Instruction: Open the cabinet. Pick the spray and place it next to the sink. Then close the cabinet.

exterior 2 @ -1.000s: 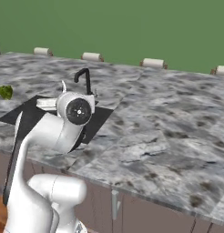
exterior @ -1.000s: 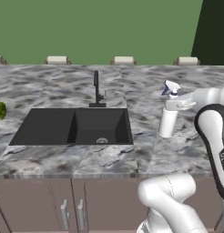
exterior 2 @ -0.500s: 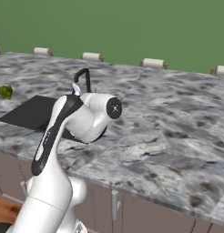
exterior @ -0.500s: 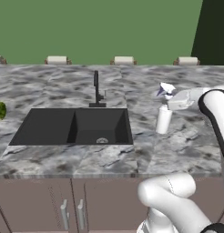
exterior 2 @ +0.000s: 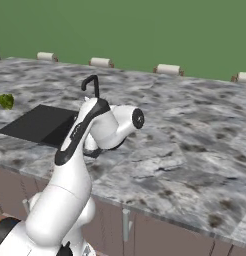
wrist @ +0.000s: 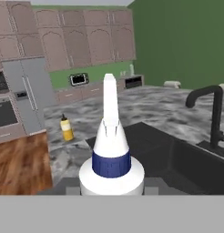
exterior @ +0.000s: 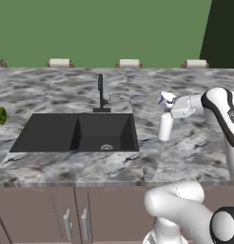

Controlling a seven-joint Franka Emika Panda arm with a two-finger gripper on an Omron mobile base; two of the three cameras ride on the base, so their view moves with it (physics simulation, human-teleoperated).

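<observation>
Home kitchen, marbled stone counter [exterior: 185, 152], black single-basin sink [exterior: 78, 133] with faucet [exterior: 101, 93], steel fridge [wrist: 27, 93], wall cabinets [wrist: 68, 38]

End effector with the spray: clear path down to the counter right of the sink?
Probably yes. The end effector holds the spray upright over bare counter, just right of the sink; nothing beneath it.

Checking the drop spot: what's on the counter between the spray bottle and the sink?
Nothing: bare marbled counter between spray and sink, in the left base view.
</observation>
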